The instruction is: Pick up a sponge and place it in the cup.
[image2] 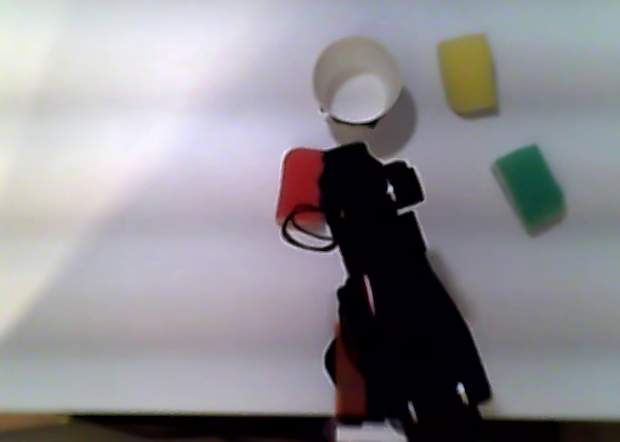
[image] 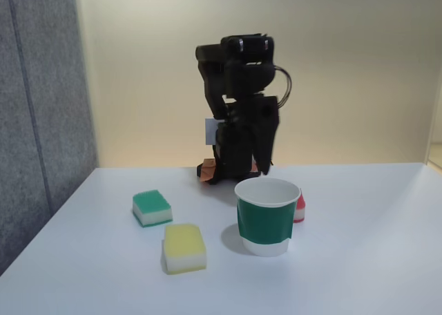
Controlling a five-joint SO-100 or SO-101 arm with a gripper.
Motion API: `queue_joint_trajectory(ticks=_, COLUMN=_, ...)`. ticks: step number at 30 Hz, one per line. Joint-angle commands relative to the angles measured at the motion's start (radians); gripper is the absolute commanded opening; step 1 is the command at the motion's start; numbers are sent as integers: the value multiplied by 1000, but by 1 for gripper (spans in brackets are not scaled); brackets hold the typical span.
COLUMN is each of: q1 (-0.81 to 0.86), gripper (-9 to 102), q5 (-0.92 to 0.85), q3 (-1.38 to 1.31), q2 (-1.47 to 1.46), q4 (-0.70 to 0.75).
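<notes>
The cup (image: 266, 222), white with a wide dark green band, stands upright in the middle of the table, and the other view looks down into its open mouth (image2: 356, 80). The red sponge (image: 300, 208) peeks out from behind the cup's right side in the fixed view. In the other view the red sponge (image2: 298, 182) lies flat just left of the black arm. My gripper (image: 262, 168) hangs pointing down behind the cup, above the table. Its fingers look closed together with nothing held. From above the gripper (image2: 347, 157) is a dark shape between sponge and cup.
A green-and-white sponge (image: 152, 208) (image2: 529, 185) and a yellow-and-white sponge (image: 184, 247) (image2: 467, 72) lie on the white table (image: 359, 260) left of the cup in the fixed view. A grey panel (image: 34, 121) stands along the left edge.
</notes>
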Motion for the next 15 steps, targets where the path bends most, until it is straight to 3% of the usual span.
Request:
queue_joint_trajectory(ticks=1, q1=-94, gripper=0, q5=-127, q3=-89, q2=-91, q4=6)
queue_joint_trajectory(ticks=5, q1=-155, gripper=0, q5=-351, q3=-170, q2=-278, q4=-86)
queue_joint_trajectory(ticks=12, q1=-187, gripper=0, q5=-520, q3=-204, q2=-534, q4=-347)
queue_joint_trajectory(ticks=15, q1=-213, gripper=20, q5=-517, q3=-202, q2=-588, q4=-397)
